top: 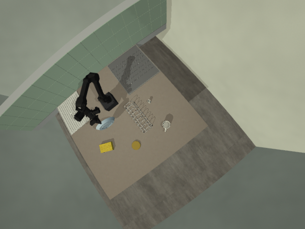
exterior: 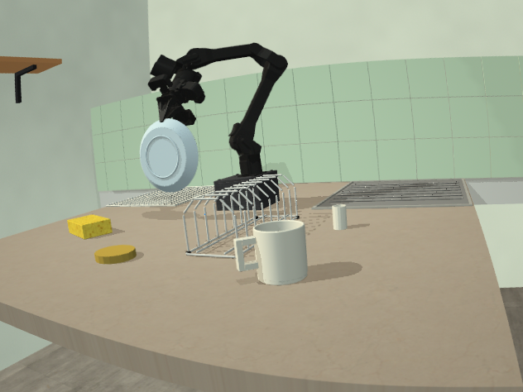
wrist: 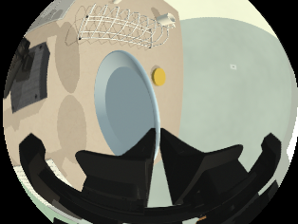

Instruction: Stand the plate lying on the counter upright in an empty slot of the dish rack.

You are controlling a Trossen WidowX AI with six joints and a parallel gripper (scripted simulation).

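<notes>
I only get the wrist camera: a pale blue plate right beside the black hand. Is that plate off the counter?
Observer: Yes. In the exterior view the plate hangs in the air, pinched at its top rim by the hand.
Operator: Is it over the rack?
Observer: No. From the top, it sits to one side of the dish rack, apart from it.
Operator: And that white blob beyond the rack?
Observer: An upright mug with a handle.

No writing, labels or numbers can be read anywhere (all surfaces plain).
</notes>
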